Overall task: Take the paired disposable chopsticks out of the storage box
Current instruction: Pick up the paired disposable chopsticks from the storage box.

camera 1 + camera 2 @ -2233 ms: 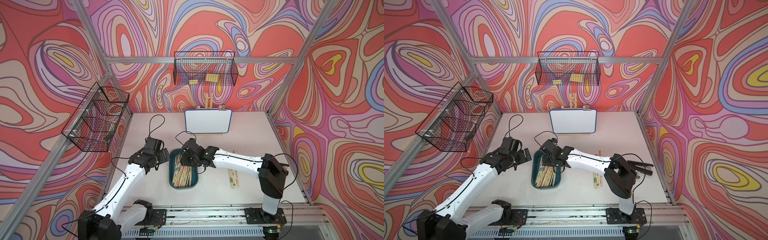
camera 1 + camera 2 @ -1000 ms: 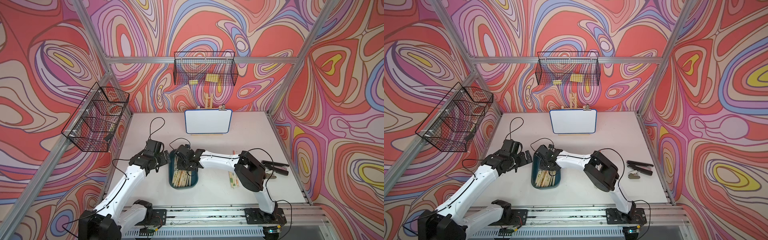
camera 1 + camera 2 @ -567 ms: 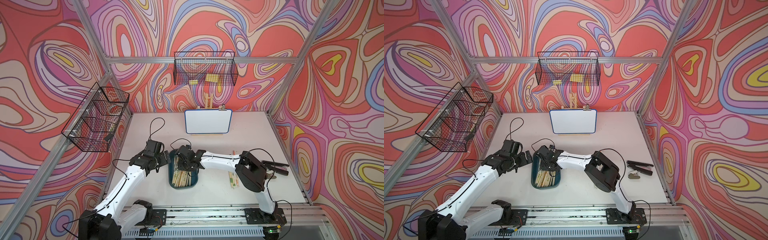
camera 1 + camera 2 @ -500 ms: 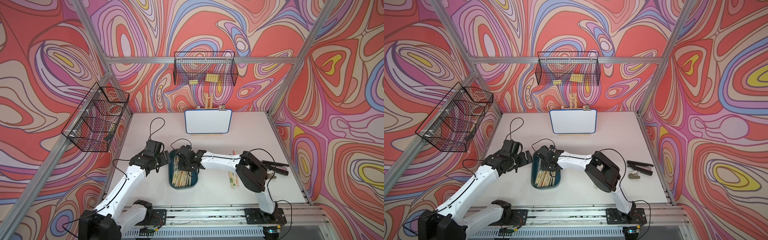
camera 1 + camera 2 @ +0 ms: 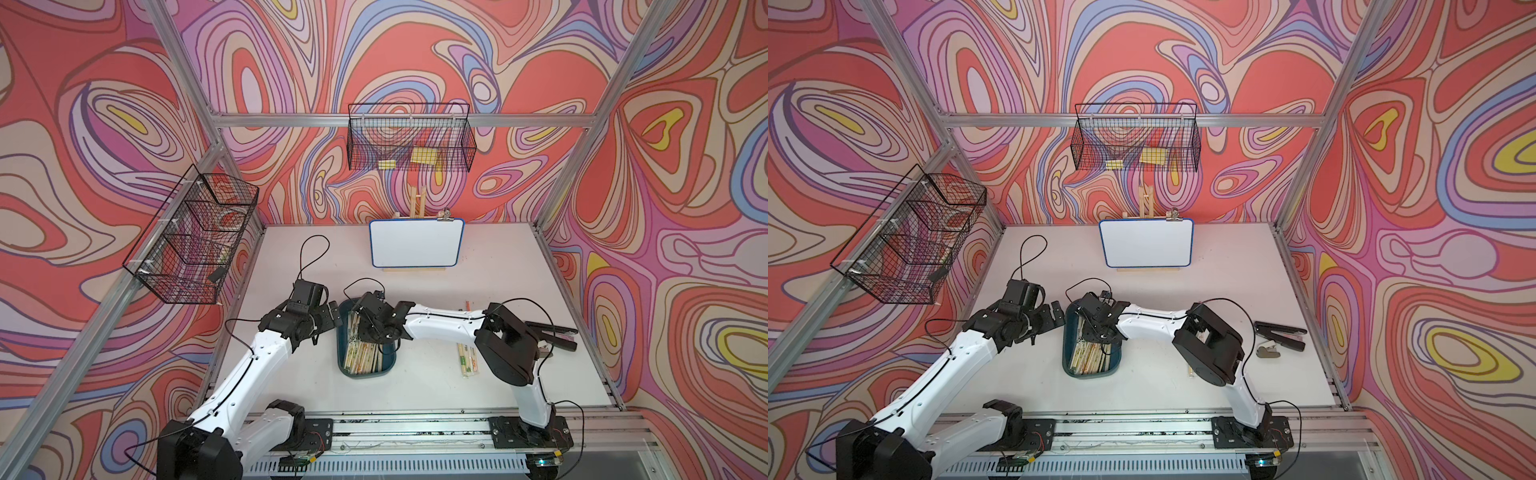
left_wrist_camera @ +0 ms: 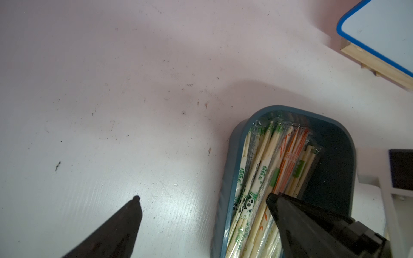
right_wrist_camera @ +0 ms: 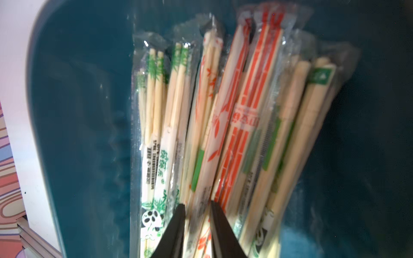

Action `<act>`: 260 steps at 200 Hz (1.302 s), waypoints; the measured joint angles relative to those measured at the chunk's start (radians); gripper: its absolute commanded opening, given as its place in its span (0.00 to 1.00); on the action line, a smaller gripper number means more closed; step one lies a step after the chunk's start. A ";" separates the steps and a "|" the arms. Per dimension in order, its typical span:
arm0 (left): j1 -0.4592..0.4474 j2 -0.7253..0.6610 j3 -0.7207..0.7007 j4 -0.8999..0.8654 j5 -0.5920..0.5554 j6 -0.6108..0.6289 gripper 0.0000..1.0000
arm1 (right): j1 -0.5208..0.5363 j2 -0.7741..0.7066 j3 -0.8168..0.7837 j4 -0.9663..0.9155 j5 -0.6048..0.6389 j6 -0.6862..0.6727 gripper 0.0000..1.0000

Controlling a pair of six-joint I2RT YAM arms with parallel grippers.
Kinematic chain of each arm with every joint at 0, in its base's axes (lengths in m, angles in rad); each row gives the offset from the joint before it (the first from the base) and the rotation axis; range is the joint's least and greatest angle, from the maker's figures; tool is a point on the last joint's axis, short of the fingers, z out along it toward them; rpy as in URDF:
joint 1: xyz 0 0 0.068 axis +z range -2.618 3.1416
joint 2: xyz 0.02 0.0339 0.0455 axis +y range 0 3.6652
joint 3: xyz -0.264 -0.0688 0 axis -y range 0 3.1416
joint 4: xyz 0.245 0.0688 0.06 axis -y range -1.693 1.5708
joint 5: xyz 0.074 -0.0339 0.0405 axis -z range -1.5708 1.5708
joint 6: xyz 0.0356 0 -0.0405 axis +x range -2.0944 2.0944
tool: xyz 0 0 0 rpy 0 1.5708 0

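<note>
Chopsticks (image 7: 243, 120) in storage box (image 7: 78, 111), right hand closing on one pair; left hand (image 6: 203, 196) wide open, empty.

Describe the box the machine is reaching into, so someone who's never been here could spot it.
Start at the white tabletop and find the small whiteboard standing at its back. Come forward from it, slightly left, to the storage box. It is a shallow dark teal tray with rounded corners, stuffed with paired disposable chopsticks, unlike the black wire baskets hung on the walls.
</note>
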 measured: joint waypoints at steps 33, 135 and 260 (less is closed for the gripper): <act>0.000 0.000 0.000 0.006 0.003 0.000 1.00 | 0.000 -0.008 -0.004 0.002 -0.004 0.002 0.22; 0.000 0.000 0.000 0.011 0.004 -0.007 1.00 | 0.000 -0.008 -0.013 0.012 -0.016 0.005 0.00; 0.000 0.001 0.000 0.014 0.039 -0.007 1.00 | 0.000 -0.132 -0.042 0.016 0.003 -0.007 0.00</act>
